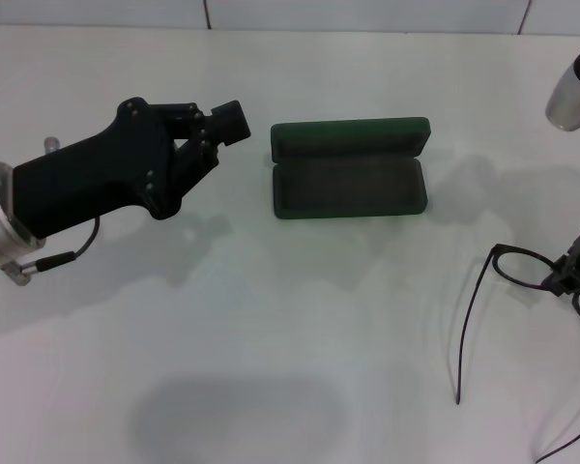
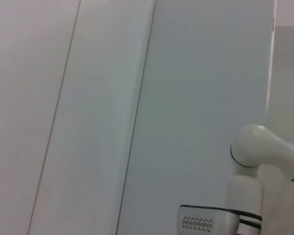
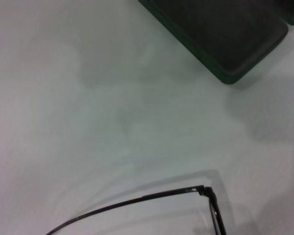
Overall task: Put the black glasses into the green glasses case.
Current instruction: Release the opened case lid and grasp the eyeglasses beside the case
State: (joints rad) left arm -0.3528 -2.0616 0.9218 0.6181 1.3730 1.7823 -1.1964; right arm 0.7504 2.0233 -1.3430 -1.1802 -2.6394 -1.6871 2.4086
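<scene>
The green glasses case lies open in the middle of the white table, lid raised at the back, dark lining showing and nothing inside; a corner of it shows in the right wrist view. The black glasses are at the right edge, temple arms open and pointing toward the front. My right gripper, mostly cut off by the picture edge, is part open at their frame near the bridge. One temple and hinge show in the right wrist view, with a shadow beneath. My left gripper hovers shut and empty just left of the case.
The white table carries only the case and glasses. A white link of my right arm hangs over the back right. The left wrist view shows wall panels and a white robot part.
</scene>
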